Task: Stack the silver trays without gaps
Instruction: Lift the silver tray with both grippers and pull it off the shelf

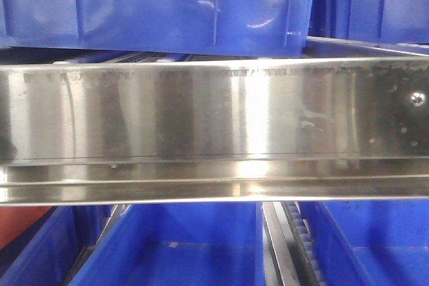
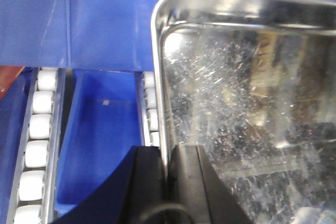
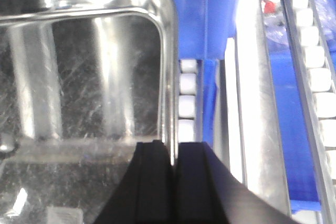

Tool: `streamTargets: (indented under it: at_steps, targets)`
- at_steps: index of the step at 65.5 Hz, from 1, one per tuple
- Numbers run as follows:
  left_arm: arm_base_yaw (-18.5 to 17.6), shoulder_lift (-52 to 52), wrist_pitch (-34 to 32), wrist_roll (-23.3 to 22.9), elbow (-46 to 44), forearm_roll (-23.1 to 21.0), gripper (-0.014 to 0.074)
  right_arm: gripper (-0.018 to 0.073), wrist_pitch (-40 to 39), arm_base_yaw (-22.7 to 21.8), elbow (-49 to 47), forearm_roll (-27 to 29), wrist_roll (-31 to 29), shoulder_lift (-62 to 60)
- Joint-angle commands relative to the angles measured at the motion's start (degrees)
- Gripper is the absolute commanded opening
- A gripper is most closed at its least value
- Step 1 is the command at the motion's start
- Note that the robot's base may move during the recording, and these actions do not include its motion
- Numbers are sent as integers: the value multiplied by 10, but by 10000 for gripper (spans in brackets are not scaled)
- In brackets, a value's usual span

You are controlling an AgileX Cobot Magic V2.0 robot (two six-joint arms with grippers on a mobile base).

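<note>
The left gripper [image 2: 167, 156] is clamped on the silver tray's [image 2: 247, 93] left rim, and the right gripper [image 3: 173, 150] is clamped on the right rim. The tray sits open side up above blue bins [image 2: 100, 145] and roller tracks [image 2: 37, 145]. Its near end is cut off, so its long axis is unclear. In the front view, a steel rail [image 1: 201, 112] runs between the bins.

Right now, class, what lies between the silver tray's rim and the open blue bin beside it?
A row of white rollers separates the silver tray from the blue bin; the left wrist view shows it.
</note>
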Motion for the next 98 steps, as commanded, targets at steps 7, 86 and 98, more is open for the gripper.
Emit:
streamTargets:
  at_steps: [7, 86, 98]
  targets:
    - [-2, -13, 0, -5, -6, 25, -16, -78, 14, -2, -4, -34, -1, -8]
    - [-2, -13, -7, -5, -6, 29, -16, -78, 14, -2, -4, -34, -1, -8]
    - [-2, -13, -7, -5, -6, 29, -16, -78, 14, -2, -4, -34, -1, -8]
